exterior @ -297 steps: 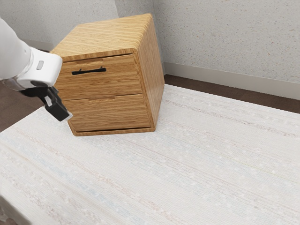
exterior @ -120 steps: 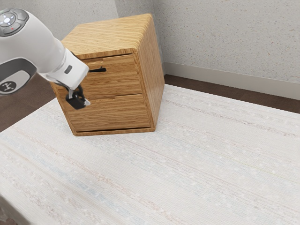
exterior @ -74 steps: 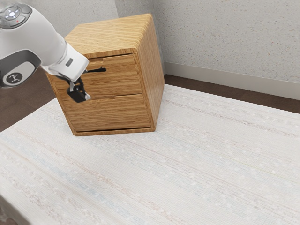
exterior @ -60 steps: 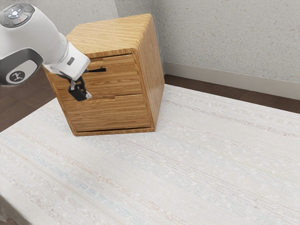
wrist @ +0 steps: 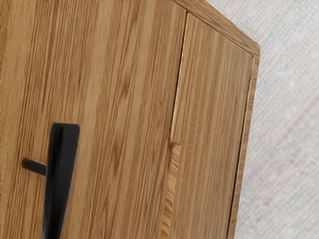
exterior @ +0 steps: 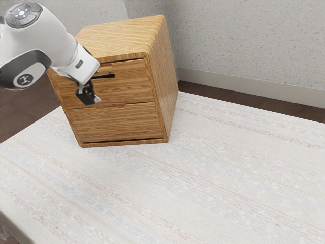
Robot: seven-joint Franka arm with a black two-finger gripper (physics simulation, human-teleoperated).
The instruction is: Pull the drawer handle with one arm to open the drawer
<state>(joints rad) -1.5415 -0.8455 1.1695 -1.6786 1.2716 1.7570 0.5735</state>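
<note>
The near edge of the table (exterior: 213, 203) and its whole near half are seen as pale woven cloth. Wide open room is left toward the exterior view's right, up to the far edge.

The wooden cabinet (exterior: 163, 76) is set at the table's far corner on the exterior view's left. It is turned at an angle, with its base flat on the cloth. 2 fronts are stacked in its face: the lower drawer (exterior: 119, 122) and the upper drawer (exterior: 129, 84). The black handle (exterior: 105, 77) is carried near the upper drawer's top edge. Both fronts appear flush with the cabinet's frame, so the upper drawer is read as shut, though the seams are thin from this angle.

The gripper (exterior: 88, 96) is seen in front of the upper drawer's face, just below the handle. The handle's end toward the exterior view's left is covered by the white arm (exterior: 40, 40). Whether the gripper is released or clenched cannot be told.

In the wrist view the handle is shown as a flat bar standing off the wood on a short post (wrist: 34, 166). The seam (wrist: 175, 124) between the 2 fronts runs beside it.

Behind the cabinet, a strip of dark floor (exterior: 244, 99), a pale baseboard (exterior: 254, 85) and a speckled wall (exterior: 254, 35) are seen.
</note>
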